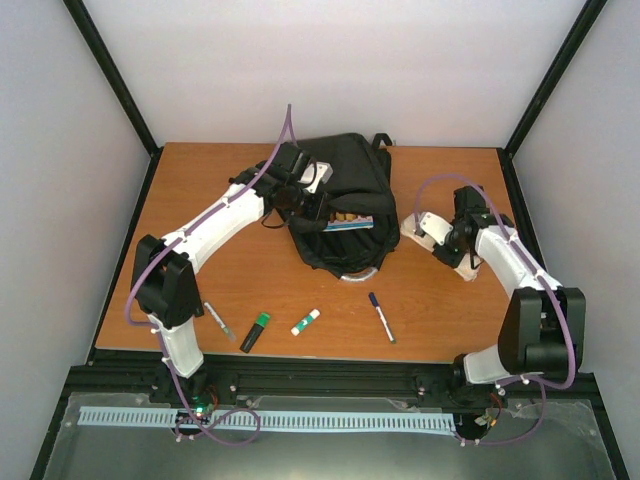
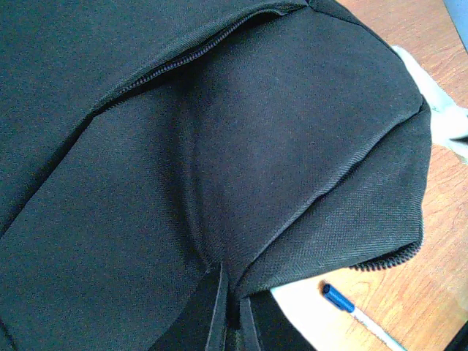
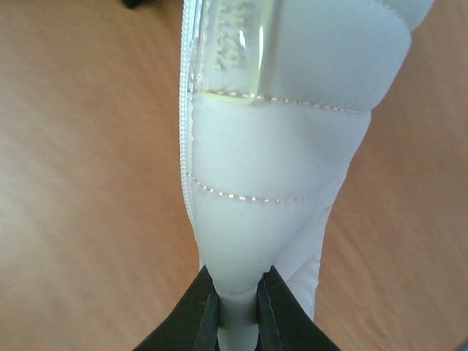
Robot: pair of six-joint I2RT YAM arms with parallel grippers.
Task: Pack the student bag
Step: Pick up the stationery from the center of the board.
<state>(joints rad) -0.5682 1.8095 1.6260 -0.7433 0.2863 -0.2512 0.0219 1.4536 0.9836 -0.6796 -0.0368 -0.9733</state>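
Note:
The student bag (image 1: 350,190), a black fabric backpack, lies at the back middle of the table with its opening toward the arms. My left gripper (image 1: 316,207) is shut on a fold of its black fabric (image 2: 232,289); the bag's zip (image 2: 183,62) runs above. To the right of the bag, my right gripper (image 1: 441,240) is shut on the middle of a cream padded pouch (image 1: 418,230). In the right wrist view, the pouch (image 3: 278,183) is pinched between the jaws of the right gripper (image 3: 237,281), zip at its left.
A blue flat item (image 1: 348,224) shows at the bag's opening. On the near table lie a blue-capped pen (image 1: 381,316), a green-capped glue stick (image 1: 305,322), a green and black marker (image 1: 255,332) and a thin silver tool (image 1: 219,320). The blue-capped pen (image 2: 344,301) shows beside the bag.

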